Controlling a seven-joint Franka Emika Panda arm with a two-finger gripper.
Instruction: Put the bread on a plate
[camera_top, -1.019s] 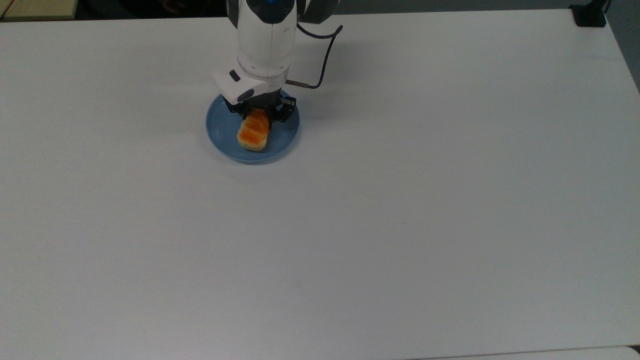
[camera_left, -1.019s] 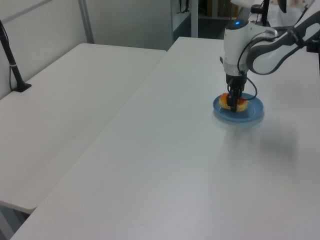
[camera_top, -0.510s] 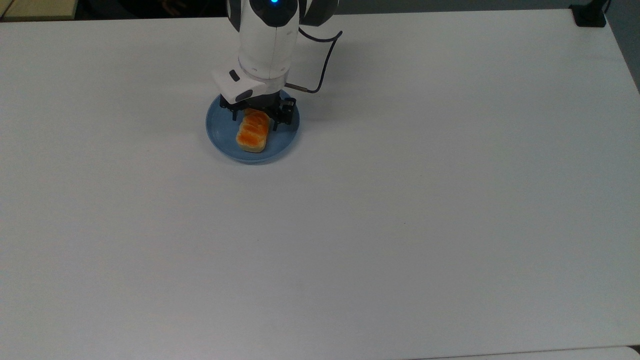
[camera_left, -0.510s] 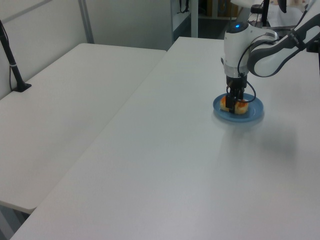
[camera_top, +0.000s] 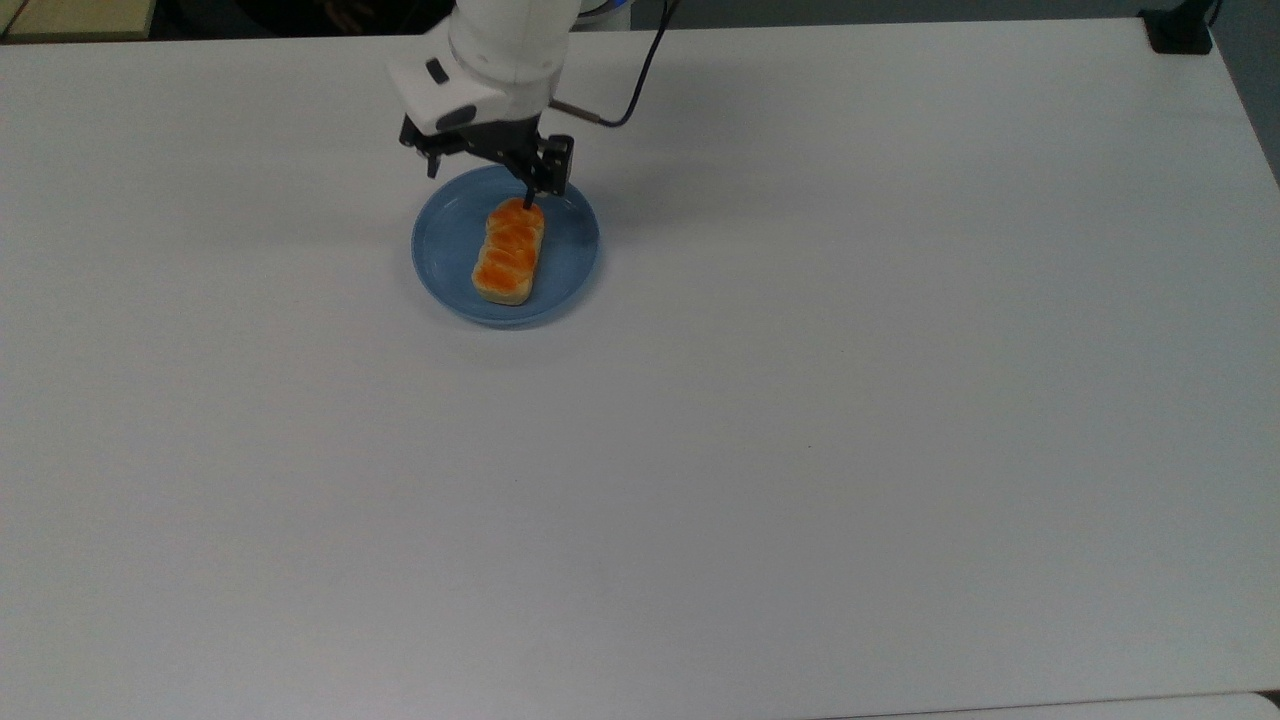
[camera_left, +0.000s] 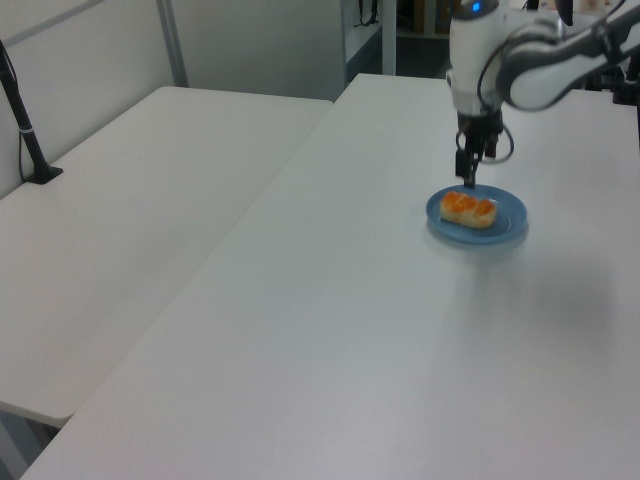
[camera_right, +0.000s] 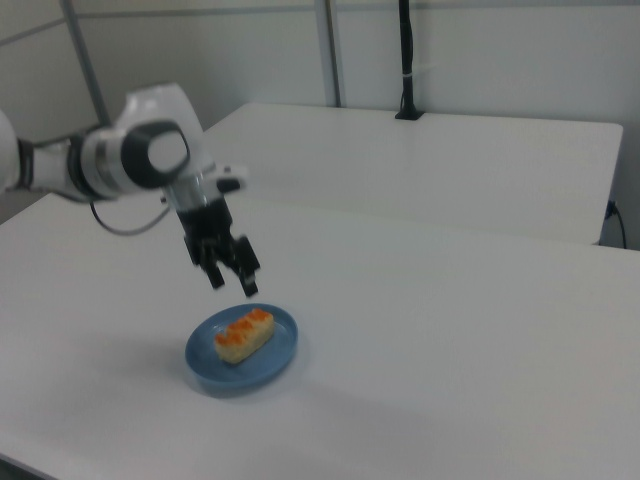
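From where I sit the white tabletop (camera_top: 800, 400) carries just the one setup, at about 11 o'clock from the middle of the top view. The arm (camera_right: 120, 160) has lifted since half a second ago: then it stood low over the plate with the tool straddling the loaf's far end, and now it has pulled up and back toward 12 o'clock, well clear in the right view, where it hangs above and apart from the dish. The plate (camera_top: 440, 255) has not shifted; it lies flat on the tabletop in the same spot. The bread (camera_top: 509, 251) lies on the plate, roughly across its middle, glazed side up, long axis running from 12 to 6 o'clock in the top view, resting on its own with nothing touching it. The tool (camera_right: 230, 276) is released, its fingers spread apart and holding nothing; in the top view one fingertip overlaps the loaf's 12 o'clock end, but the right view shows plain air between them. I read this as the placing done: the loaf was let go, settled without rolling, and sits inside the rim. What remains, as I judge it, is only to carry the arm away without brushing the dish.
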